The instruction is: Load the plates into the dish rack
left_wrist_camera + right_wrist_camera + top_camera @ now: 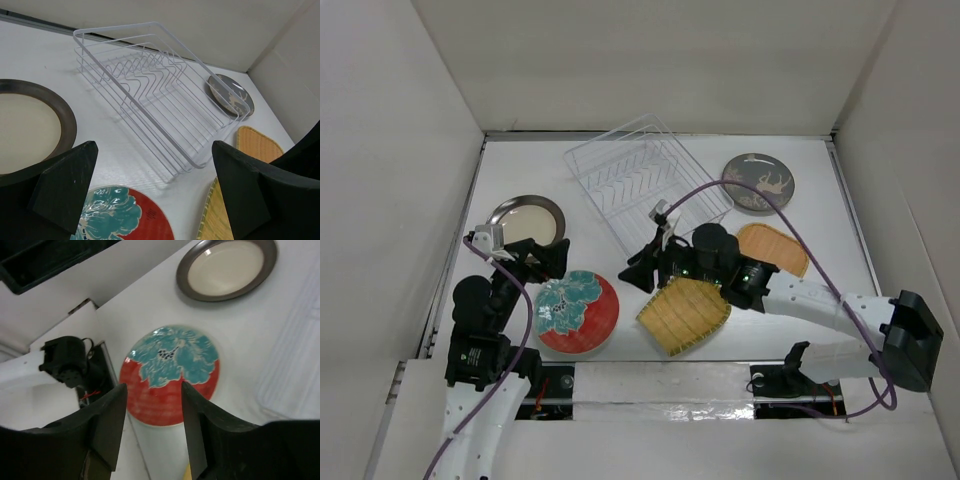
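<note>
The clear wire dish rack (645, 180) sits at the back centre, with no plate in it; it also shows in the left wrist view (150, 85). The red plate with a teal flower (577, 311) lies front left. The metallic-rimmed cream plate (527, 222) lies at the left. The yellow ribbed plate (684, 315) lies front centre. The orange plate (772, 250) lies to the right of the arm, and the dark grey plate (760, 183) lies back right. My left gripper (552, 260) is open and empty between the cream and red plates. My right gripper (638, 270) is open and empty, above the table beside the red plate (170, 375).
White walls close in the table on the left, back and right. The right arm's body hangs over the yellow and orange plates. A purple cable loops from the right arm over the rack's near corner. The rack stands at an angle to the table edges.
</note>
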You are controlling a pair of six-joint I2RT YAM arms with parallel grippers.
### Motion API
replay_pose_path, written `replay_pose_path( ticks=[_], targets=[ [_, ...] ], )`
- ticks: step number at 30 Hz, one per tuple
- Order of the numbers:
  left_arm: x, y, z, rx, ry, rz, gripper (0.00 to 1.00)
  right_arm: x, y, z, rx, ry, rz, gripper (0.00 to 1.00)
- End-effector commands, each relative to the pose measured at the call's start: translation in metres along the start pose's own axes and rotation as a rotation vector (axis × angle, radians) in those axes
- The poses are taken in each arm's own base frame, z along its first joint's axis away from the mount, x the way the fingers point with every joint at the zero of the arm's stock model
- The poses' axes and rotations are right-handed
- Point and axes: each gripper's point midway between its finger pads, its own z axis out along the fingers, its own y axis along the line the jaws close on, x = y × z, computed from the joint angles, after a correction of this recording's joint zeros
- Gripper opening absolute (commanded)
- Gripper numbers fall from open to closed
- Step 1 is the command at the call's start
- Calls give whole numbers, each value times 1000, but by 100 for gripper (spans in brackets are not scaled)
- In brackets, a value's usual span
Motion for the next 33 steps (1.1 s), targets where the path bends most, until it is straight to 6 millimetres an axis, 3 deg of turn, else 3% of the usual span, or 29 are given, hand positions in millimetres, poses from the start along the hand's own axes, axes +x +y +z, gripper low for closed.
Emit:
replay_pose_path(
  ticks=[1, 3, 5, 6, 8, 11, 13, 14, 15, 16, 17, 18, 21, 23, 24, 27, 28, 33],
  targets=[
    [-11, -7, 1, 25, -35, 2, 99, -1, 14, 12, 0, -9, -43, 56],
    [-7, -7, 2, 28, -27, -5, 99, 16, 2, 19, 66, 14, -12, 55],
    [-7, -9, 2, 41, -26, -3, 99, 30, -4, 20, 85, 35, 31, 44],
    [-5, -10, 2, 52, -21, -2, 99, 31, -6, 20, 96, 28, 46, 25],
    [-6, -12, 1, 62, -21, -3, 99, 35, -7, 19, 123, 22, 81, 1],
    [-9, -18, -4, 96, -47, 9, 99, 49, -3, 18, 145, 35, 118, 0],
    [-11, -21, -7, 112, -63, 17, 99, 60, -8, 18, 171, 51, 154, 0],
    [-12, -21, -8, 110, -67, 18, 93, 67, -18, 19, 224, 55, 198, 0],
    [-12, -20, -8, 103, -69, 17, 78, 76, -24, 19, 255, 76, 219, 0],
    [-12, -18, -7, 93, -70, 15, 32, 83, -28, 19, 280, 92, 235, 1],
    [-12, -15, -7, 76, -68, 9, 12, 90, -36, 20, 325, 97, 266, 5],
    [-13, -14, -7, 68, -74, 7, 0, 94, -39, 20, 342, 100, 281, 9],
    [-14, -14, -9, 68, -80, 8, 0, 109, -46, 24, 369, 118, 325, 37],
    [-16, -14, -10, 67, -89, 8, 14, 118, -45, 28, 358, 139, 345, 45],
    [-17, -15, -11, 68, -95, 8, 31, 131, -50, 32, 373, 169, 348, 51],
    [-18, -16, -13, 72, -100, 8, 44, 142, -49, 43, 351, 205, 354, 55],
    [-18, -16, -13, 76, -100, 10, 47, 155, -54, 46, 364, 229, 356, 55],
    [-18, -19, -13, 91, -96, 13, 48, 168, -62, 64, 374, 244, 359, 56]
  ],
)
